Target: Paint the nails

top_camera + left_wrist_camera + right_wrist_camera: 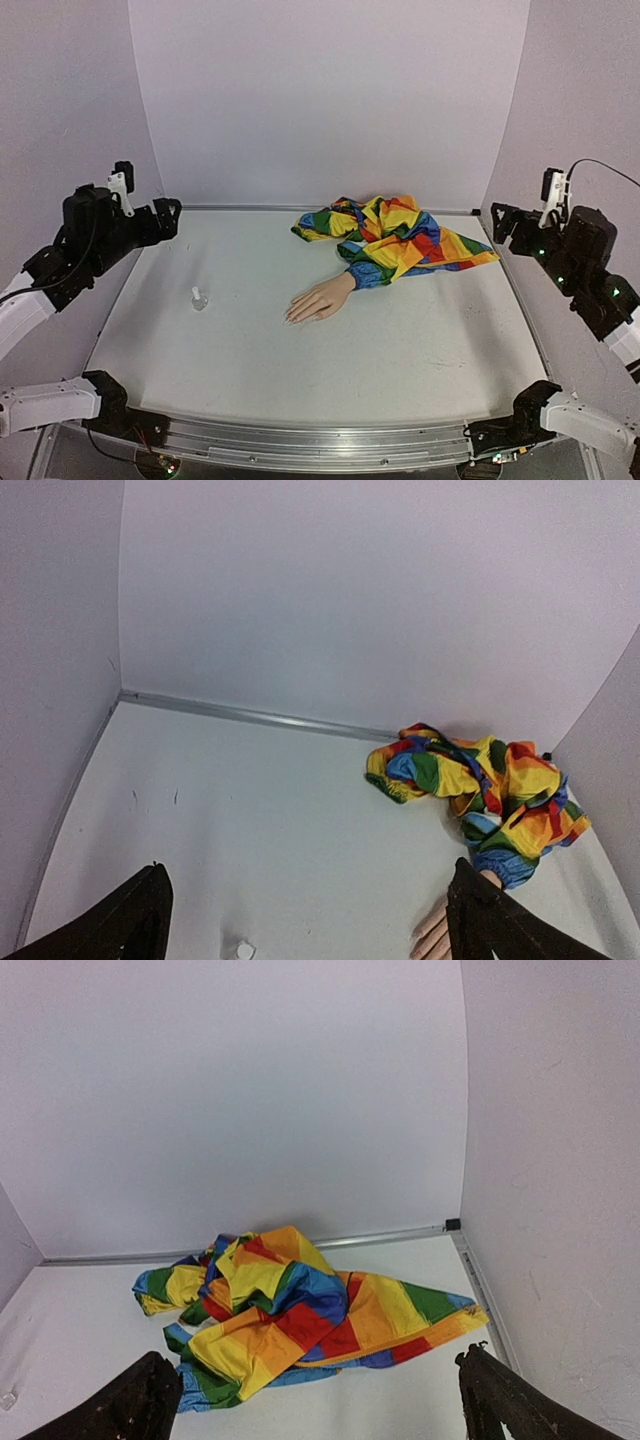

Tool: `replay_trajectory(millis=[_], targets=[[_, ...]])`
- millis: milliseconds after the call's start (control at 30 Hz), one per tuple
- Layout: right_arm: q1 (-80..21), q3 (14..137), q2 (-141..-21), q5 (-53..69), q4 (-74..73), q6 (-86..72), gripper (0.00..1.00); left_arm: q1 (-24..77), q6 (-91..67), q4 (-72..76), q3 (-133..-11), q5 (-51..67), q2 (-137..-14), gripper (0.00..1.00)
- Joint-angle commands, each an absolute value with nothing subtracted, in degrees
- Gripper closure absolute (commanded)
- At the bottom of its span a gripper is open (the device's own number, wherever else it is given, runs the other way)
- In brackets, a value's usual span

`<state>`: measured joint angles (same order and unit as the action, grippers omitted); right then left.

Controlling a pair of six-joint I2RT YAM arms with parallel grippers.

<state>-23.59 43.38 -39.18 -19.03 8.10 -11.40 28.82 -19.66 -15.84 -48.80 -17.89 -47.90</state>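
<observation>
A peach mannequin hand point(320, 300) lies palm down mid-table, fingers pointing left; its nails point(291, 317) are too small to make out. A rainbow patchwork sleeve point(400, 235) trails behind it to the right. A small clear bottle point(199, 298) stands left of the hand. My left gripper point(172, 218) is raised at the far left, open and empty. My right gripper point(503, 222) is raised at the far right, open and empty. The left wrist view shows the fingers of the hand point(432, 935) and the bottle cap point(243, 950). The right wrist view shows the sleeve point(290, 1315).
White walls enclose the table on the left, back and right. A metal rail point(320, 440) runs along the near edge. A metal strip point(260, 717) lines the back wall's foot.
</observation>
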Motion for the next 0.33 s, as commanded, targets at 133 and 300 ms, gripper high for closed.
replay_trajectory(millis=[133, 300], targets=[[-23.68, 46.11, -35.57, -22.23, 8.69, -8.21, 0.02, 28.75, -10.98, -12.68, -52.61, -14.51, -37.43, 0.01], [-23.7, 44.16, -33.9, -20.82, 10.27, -9.31, 0.02, 28.76, -10.96, -12.01, -51.94, -14.25, -33.41, 0.01]])
